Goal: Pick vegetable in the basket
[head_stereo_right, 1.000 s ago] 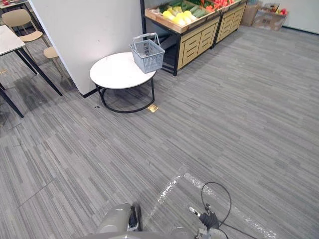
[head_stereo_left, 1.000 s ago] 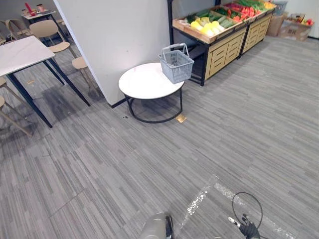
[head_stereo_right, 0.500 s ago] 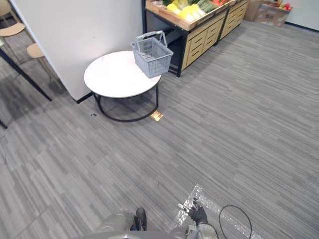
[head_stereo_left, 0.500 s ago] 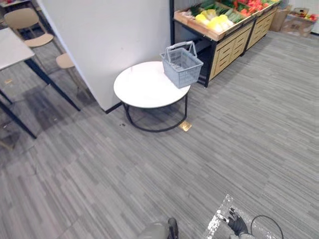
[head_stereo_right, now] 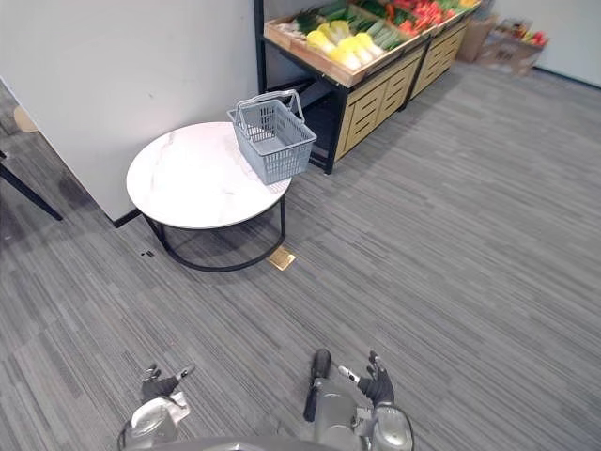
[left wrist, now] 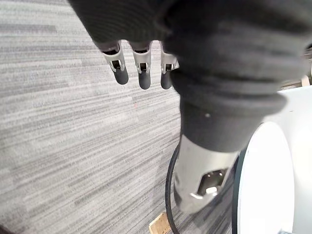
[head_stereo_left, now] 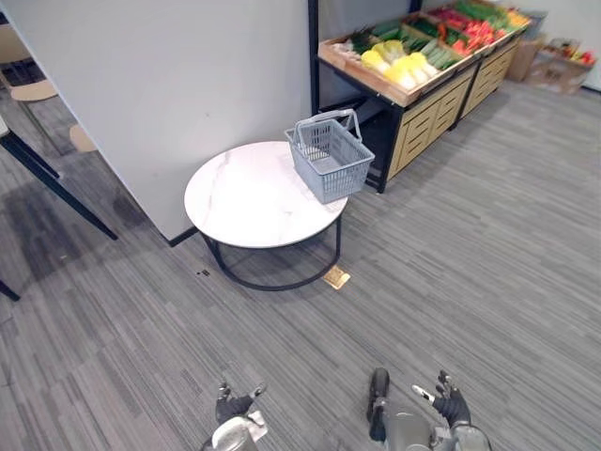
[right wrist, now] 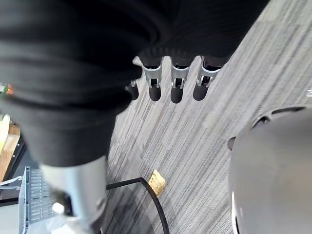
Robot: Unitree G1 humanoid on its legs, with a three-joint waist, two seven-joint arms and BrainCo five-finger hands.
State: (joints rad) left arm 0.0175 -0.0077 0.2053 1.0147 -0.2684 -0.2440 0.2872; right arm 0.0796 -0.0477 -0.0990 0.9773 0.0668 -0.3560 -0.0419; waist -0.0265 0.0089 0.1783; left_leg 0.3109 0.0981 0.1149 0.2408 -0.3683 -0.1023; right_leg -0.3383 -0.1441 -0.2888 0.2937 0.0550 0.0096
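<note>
One grey basket (head_stereo_left: 338, 171), one round white table (head_stereo_left: 239, 197), two wooden produce stands (head_stereo_left: 424, 116)

a round white table (head_stereo_left: 254, 197) on a black ring frame stands on the grey plank floor (head_stereo_left: 470, 244), just beside a white wall (head_stereo_left: 188, 75). a grey mesh basket (head_stereo_left: 327, 160) rests upright on the tabletop, at the edge nearest the wooden produce stand (head_stereo_left: 427, 103). yellow, green and red vegetables (head_stereo_left: 399, 64) lie in the stand's top tray. a small tan floor plate (head_stereo_left: 335, 276) lies flat beside the table frame.
</note>
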